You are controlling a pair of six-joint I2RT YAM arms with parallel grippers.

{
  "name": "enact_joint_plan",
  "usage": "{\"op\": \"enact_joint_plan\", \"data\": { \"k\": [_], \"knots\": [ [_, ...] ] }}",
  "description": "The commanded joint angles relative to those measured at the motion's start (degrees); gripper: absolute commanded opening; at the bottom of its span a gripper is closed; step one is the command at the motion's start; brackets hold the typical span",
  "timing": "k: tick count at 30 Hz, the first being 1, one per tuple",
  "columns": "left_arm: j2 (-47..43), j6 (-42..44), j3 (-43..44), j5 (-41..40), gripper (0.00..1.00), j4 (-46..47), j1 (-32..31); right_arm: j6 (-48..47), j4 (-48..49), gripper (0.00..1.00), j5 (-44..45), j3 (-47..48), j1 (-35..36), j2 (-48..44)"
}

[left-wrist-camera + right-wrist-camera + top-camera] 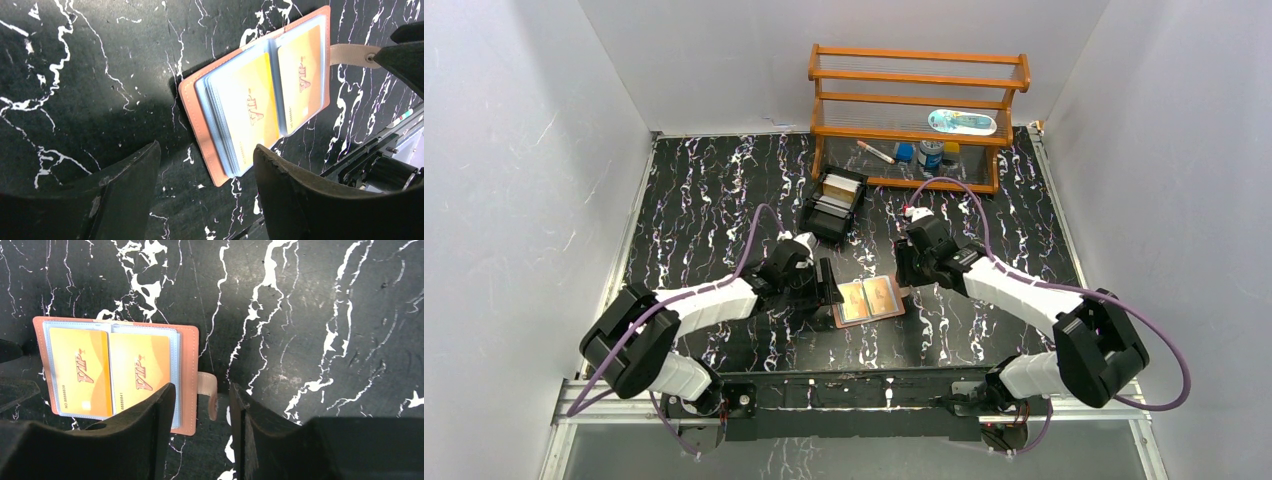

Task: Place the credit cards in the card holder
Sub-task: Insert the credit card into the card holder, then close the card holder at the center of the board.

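The tan card holder [870, 300] lies open and flat on the black marble table between both arms. Two orange credit cards [255, 107] [300, 75] sit in its clear sleeves, one on each page. My left gripper [828, 290] [206, 150] is open just off the holder's left edge, and its jaws hold nothing. My right gripper [907, 270] [202, 387] hovers at the holder's right edge. Its jaws are open, and the snap tab [208, 385] lies in the gap between them. In the right wrist view both orange cards [80, 370] [140, 367] show in the pockets.
A black open-topped tray [834, 205] with more cards stands behind the holder. A wooden rack [914, 115] with small items is at the back. White walls enclose the left, right and rear sides.
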Motion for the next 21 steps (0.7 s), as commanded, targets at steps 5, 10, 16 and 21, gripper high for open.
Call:
{"op": "enact_joint_plan", "data": {
  "k": [5,10,16,21],
  "knots": [
    [3.47,0.54,3.22,0.24,0.67,0.40,0.45,-0.74,-0.18,0.43,0.03,0.89,-1.04,-1.49],
    [4.30,0.32,3.59,0.53,0.67,0.39,0.40,-0.20,1.46,0.37,-2.51,-0.13,-1.35,-0.18],
    [4.31,0.24,3.71,0.37,0.68,0.00,0.41,-0.09,0.27,0.34,-1.65,-0.50,-1.45,0.26],
    [4.54,-0.39,3.84,0.14,0.68,-0.12,0.39,-0.10,-0.02,0.23,-1.23,-0.92,-1.37,-0.15]
  ]
}}
